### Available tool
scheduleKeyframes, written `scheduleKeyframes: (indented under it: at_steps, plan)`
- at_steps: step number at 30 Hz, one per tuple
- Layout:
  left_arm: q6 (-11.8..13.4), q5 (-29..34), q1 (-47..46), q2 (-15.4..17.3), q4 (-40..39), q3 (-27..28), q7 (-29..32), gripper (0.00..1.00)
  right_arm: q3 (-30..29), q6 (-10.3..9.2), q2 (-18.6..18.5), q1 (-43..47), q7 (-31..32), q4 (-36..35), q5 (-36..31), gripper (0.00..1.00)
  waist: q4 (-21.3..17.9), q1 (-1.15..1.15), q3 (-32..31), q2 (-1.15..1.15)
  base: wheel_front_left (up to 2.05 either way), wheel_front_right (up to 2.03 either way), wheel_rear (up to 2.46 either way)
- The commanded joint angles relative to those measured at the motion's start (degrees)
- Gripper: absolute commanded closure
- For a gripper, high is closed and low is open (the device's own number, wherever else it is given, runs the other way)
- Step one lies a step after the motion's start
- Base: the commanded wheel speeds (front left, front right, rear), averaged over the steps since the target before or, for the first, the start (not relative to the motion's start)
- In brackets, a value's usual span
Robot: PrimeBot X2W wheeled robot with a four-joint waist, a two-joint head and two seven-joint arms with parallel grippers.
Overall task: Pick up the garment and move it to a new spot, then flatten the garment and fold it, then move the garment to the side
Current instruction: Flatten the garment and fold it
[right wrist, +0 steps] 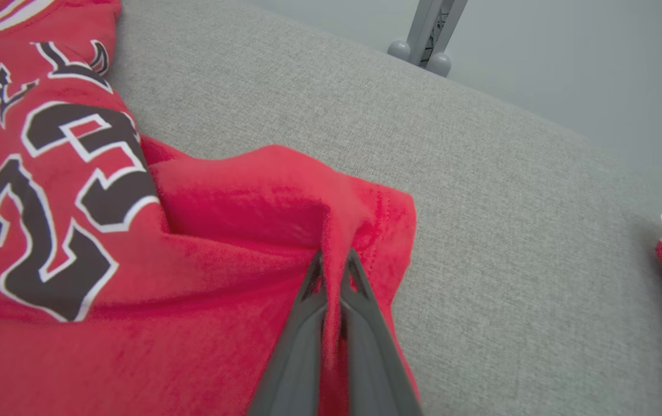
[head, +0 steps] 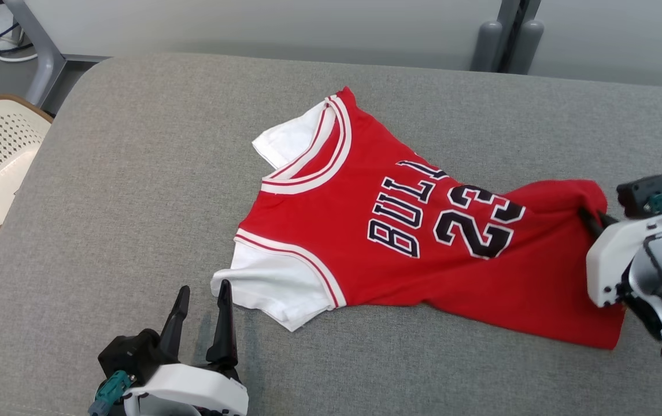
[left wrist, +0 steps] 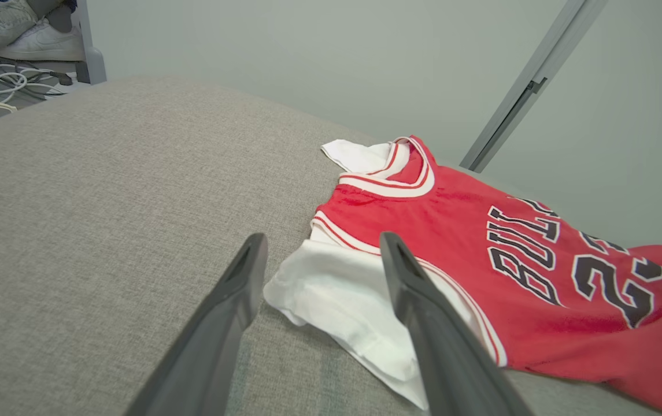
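The garment (head: 400,231) lies mid-frame on the grey cushion (head: 134,173). My right gripper (head: 594,218) is clenched on its bunched hem at right (only a thin fold), so I would pull outward slowly; the left gripper (head: 204,287), lower left, stands spread and empty.

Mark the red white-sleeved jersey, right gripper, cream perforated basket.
red jersey with white sleeves (head: 319,231): head view, red chest beside the lettering.
right gripper (right wrist: 333,258): right wrist view, between fingertips pinching jersey fabric.
cream perforated basket (head: 1,133): head view, perforated wall.
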Motion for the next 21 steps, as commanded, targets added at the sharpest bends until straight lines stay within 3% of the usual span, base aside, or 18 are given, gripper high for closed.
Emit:
scheduleKeyframes:
  at_steps: [1,7,13,20,21]
  plan:
    - [-0.3,0.0,-1.4,0.0,0.0,0.0,-0.3,0.00,-0.3,-0.01,-1.5,-2.3,0.6,0.2,0.4,1.00,0.3,0.00,0.7,0.00,0.00,0.00,0.00]
    - [-0.8,0.1,-2.7,-0.3,0.3,-1.2,-0.5,0.00,-1.1,-0.01,-4.2,-10.1,3.9,2.3,-0.1,1.00,1.7,0.00,3.1,0.00,0.00,0.00,0.00]
    - [-1.4,0.1,-4.6,-0.6,0.9,-2.5,-0.6,0.00,-0.3,-0.01,-4.6,-16.8,5.6,7.1,-0.9,1.00,3.9,0.00,5.3,0.00,0.00,0.00,0.00]
    - [-1.8,-0.4,-6.9,-1.0,1.6,-4.3,-0.7,0.00,1.6,-0.01,-4.8,-24.7,2.0,14.9,-4.6,1.00,7.3,0.00,7.9,0.00,0.00,0.00,0.00]
    - [-1.8,-0.4,-7.3,-1.0,1.8,-4.6,-0.7,0.00,2.1,-0.01,-4.6,-26.2,1.0,17.3,-5.1,0.85,7.8,0.00,8.3,0.00,0.00,0.00,0.00]
